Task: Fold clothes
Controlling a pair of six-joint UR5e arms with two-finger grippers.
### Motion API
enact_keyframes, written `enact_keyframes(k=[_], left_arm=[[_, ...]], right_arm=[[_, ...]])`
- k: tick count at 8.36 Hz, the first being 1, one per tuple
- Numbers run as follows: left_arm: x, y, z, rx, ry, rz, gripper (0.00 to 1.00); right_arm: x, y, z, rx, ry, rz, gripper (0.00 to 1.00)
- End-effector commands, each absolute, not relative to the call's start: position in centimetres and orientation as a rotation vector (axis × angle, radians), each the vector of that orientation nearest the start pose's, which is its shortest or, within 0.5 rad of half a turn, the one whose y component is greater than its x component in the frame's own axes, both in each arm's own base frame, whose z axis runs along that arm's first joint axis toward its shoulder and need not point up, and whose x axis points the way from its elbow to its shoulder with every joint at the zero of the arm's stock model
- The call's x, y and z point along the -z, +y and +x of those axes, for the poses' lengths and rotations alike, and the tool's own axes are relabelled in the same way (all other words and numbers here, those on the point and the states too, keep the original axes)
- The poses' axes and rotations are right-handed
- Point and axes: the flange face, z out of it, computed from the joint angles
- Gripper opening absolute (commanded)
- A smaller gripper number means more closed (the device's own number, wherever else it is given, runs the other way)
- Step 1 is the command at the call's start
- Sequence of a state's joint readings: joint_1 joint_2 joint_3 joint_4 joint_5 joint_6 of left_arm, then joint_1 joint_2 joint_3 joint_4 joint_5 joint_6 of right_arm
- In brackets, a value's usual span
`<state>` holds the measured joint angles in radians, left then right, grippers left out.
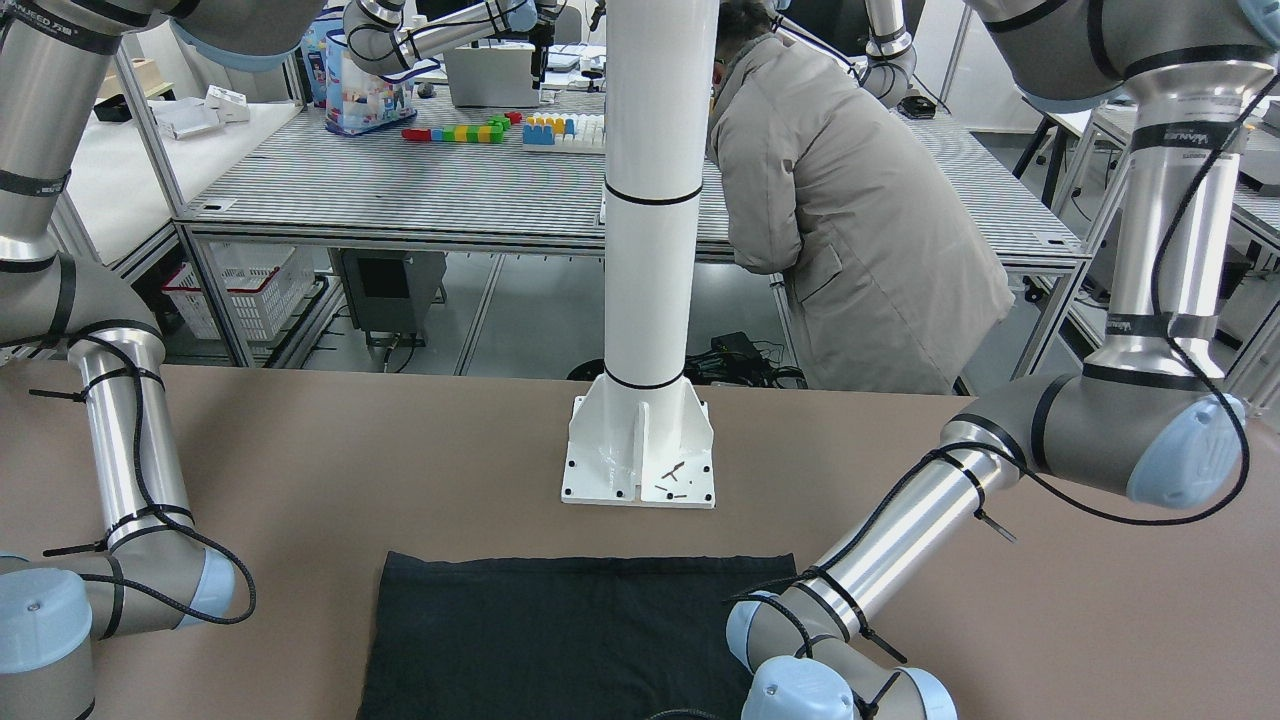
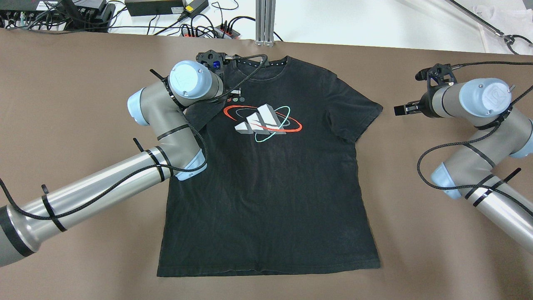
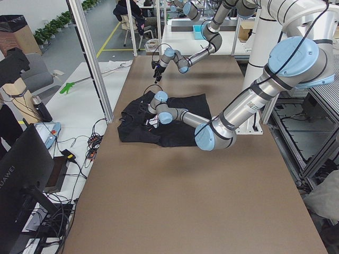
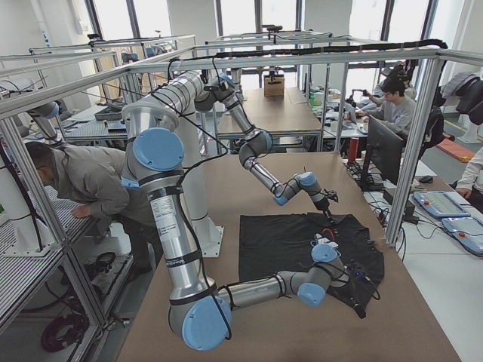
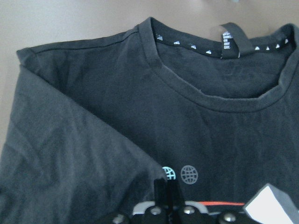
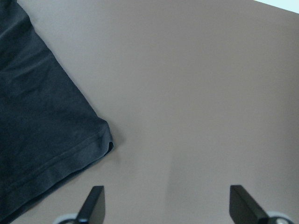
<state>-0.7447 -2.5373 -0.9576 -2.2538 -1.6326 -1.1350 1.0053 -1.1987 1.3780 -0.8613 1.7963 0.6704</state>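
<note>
Left gripper (image 5: 166, 184) first: I see its two fingers close together with only a sliver between them. They are pinched on the edge of the sleeve (image 5: 70, 154), which lies doubled over the chest of the T-shirt (image 2: 270, 187). Right gripper (image 6: 166, 189) is spread wide and holds nothing. It hangs over bare table (image 2: 62, 125), just beside the corner of the other sleeve (image 6: 56, 130) and apart from it.

From overhead, my left wrist and elbow sit across the upper left of the shirt and hide that shoulder and part of the side edge. Only the wrist camera shows me the fold there. Along the top edge of that frame run power strips and cables (image 2: 200, 27), and an aluminium post (image 2: 265, 21) stands just beyond the collar (image 5: 210, 93). In the front-facing frame a white pillar (image 1: 650, 200) rises at centre on its base plate, near the hem (image 1: 590, 562). A person in a grey coat (image 1: 850, 230) bends over behind it, past the table's far edge. The left arm crosses the shirt's lower right corner in that frame.

The shirt lies flat on the brown table, print (image 2: 262, 121) up. Its long axis runs top to bottom of the overhead frame, with the collar toward the top and the hem toward the bottom.
</note>
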Motion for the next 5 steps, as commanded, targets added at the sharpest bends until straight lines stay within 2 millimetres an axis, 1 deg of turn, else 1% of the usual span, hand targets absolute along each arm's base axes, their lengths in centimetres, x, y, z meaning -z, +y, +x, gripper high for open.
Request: enact_keyframes(k=[1, 2, 3, 4, 5], left_arm=[[-17.7, -68.1, 53.6, 0.328, 0.960, 0.536, 1.00], [-17.7, -68.2, 53.5, 0.325, 0.959, 0.538, 1.00], [-17.7, -68.0, 53.8, 0.323, 0.959, 0.536, 1.00], [-17.9, -67.9, 53.9, 0.321, 0.956, 0.534, 1.00], [-18.0, -67.9, 53.9, 0.321, 0.955, 0.533, 1.00]], right_arm=[[-46.7, -64.3, -28.0, 0.003, -0.685, 0.595, 0.94], [-45.7, -66.1, -29.1, -0.014, -0.689, 0.584, 0.94], [-44.9, -67.1, -29.9, -0.081, -0.714, 0.560, 0.94], [-43.7, -67.3, -30.3, -0.139, -0.746, 0.547, 0.92], [-43.3, -67.1, -31.7, -0.151, -0.762, 0.532, 0.91]])
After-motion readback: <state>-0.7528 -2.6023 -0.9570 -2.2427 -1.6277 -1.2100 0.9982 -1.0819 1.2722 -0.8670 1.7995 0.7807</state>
